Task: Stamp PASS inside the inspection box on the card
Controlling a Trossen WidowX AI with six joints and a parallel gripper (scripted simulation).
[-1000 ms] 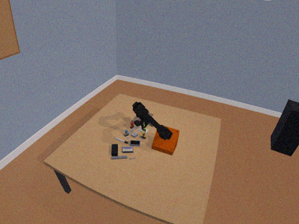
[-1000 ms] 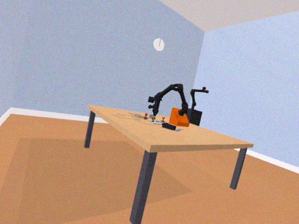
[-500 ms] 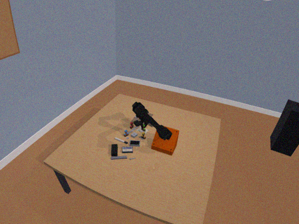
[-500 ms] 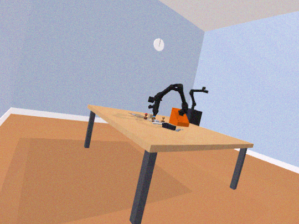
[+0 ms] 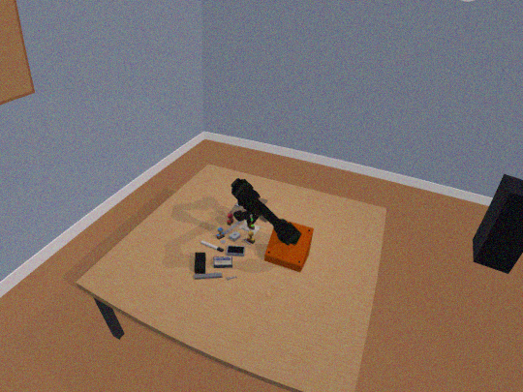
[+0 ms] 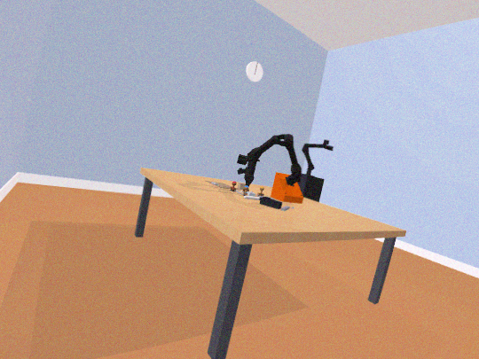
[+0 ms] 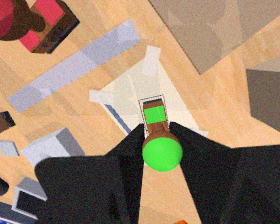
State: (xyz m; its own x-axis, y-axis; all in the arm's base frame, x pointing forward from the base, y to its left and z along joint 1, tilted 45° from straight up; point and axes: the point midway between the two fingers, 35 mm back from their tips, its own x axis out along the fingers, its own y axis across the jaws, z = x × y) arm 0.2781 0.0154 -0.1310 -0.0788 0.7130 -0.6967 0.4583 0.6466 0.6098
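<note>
My gripper (image 5: 251, 220) (image 6: 249, 183) (image 7: 156, 127) is shut on the green stamp (image 7: 162, 154), which has a round green knob, a brown body and a green patch on its base. The stamp's base is over the inspection box (image 7: 151, 98), a thin dark outline on the pale card (image 7: 175, 102). Whether the base touches the card cannot be told, and the print area under it is hidden. The card has white tabs at its corners. A dark pad in an open grey case (image 7: 27, 202) (image 5: 235, 251) lies at the lower left of the wrist view.
A red stamp (image 5: 230, 218) (image 7: 55, 25), a blue stamp (image 5: 220, 232) and a yellow stamp (image 5: 250, 236) stand nearby. A grey strip (image 7: 75, 67) lies beside the card. A grey block (image 7: 50, 148), white marker (image 5: 211, 246), black block (image 5: 199, 262) and orange box (image 5: 286, 254) are also on the table.
</note>
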